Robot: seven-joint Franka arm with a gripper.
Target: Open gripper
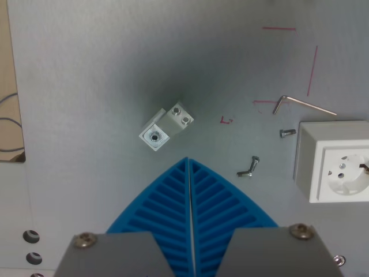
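Single wrist view straight down past the claw [189, 167] onto nearby table [86, 86]

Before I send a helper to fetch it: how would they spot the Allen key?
Start at the white power socket on the wrist view's right. Just above it lies the Allen key, a thin L-shaped rod. Unlike the short bolts nearby, it is long and bent.

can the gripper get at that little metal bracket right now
Probably not yet. The gripper has its blue fingers pressed together, so it must open first. Otherwise the way looks free: the metal bracket lies just ahead of the fingertips on bare plate, nothing between.
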